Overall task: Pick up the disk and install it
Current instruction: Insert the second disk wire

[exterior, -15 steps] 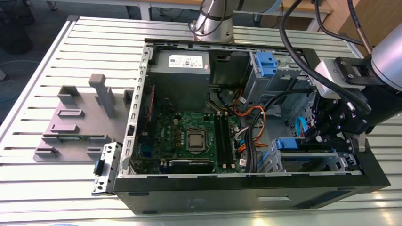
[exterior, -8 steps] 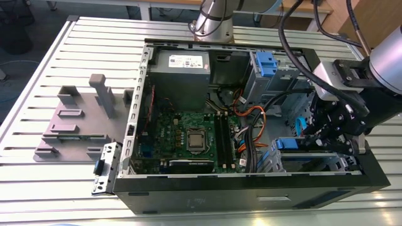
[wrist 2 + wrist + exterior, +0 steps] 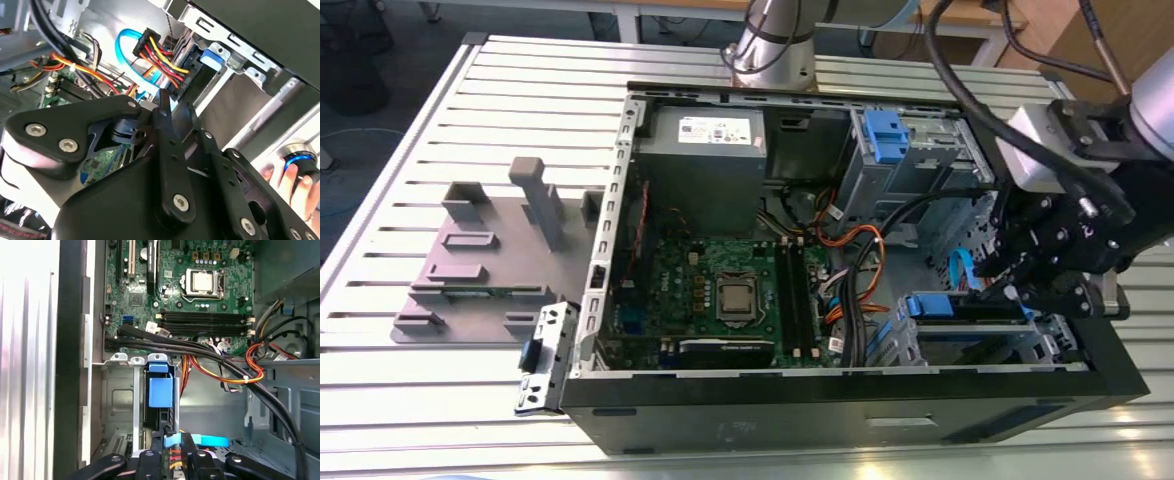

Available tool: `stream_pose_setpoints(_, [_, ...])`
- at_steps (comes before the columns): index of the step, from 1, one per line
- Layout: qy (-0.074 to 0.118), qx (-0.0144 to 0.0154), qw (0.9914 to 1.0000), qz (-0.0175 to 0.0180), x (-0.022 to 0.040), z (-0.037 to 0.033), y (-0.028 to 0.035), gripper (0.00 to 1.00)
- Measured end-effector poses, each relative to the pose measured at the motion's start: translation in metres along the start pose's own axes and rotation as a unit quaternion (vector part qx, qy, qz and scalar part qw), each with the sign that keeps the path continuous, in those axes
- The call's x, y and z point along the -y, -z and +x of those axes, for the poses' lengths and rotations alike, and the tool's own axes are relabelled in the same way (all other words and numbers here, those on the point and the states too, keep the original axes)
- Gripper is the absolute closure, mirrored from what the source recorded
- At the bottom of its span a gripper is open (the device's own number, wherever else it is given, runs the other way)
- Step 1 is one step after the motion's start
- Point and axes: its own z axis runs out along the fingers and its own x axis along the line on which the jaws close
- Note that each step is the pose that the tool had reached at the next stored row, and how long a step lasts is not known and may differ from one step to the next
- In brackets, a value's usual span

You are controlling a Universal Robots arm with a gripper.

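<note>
The disk [image 3: 967, 306] stands on edge in the drive cage [image 3: 987, 350] at the near right corner of the open computer case, with its blue rail and tab facing up. In the first wrist view the blue tab of the disk [image 3: 161, 390] sits in the cage slot [image 3: 120, 390]. My gripper [image 3: 1007, 290] hangs just right of the disk's end, with its black fingers drawn close together at that end [image 3: 177, 437]. In the second wrist view my gripper [image 3: 170, 102] has its tips near a light blue cable [image 3: 125, 47]. Whether the tips touch the disk is hidden.
The green motherboard [image 3: 720, 290], the grey power supply [image 3: 707, 135] and cable bundles [image 3: 854, 260] fill the case. Another blue carrier [image 3: 887, 135] sits in the upper bay. A grey fixture [image 3: 480, 260] and a metal bracket with a blue clip [image 3: 540, 355] lie left of the case. A person's hand [image 3: 287, 182] shows beside the case.
</note>
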Motion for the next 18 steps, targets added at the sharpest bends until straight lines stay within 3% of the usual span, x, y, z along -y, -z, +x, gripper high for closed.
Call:
stream_pose_setpoints(2, [0.000,0.0005,1.00000,0.0000,-0.0001,-0.0001,0.0017,0.70])
stream_pose_setpoints(6, [0.001,0.0114,0.99993,-0.0020,0.0000,0.0000,-0.0001,0.72])
stream_pose_setpoints(7, [0.001,0.0126,0.99992,-0.0027,0.0000,0.0001,-0.0012,0.78])
stream_pose_setpoints(8, [0.001,0.0135,0.99990,-0.0035,0.0001,0.0001,-0.0021,0.78])
stream_pose_setpoints(10, [0.002,0.0146,0.99988,-0.0056,0.0002,0.0003,-0.0044,0.89])
stream_pose_setpoints(18, [0.002,0.0150,0.99973,-0.0175,0.0027,0.0044,-0.0140,0.89])
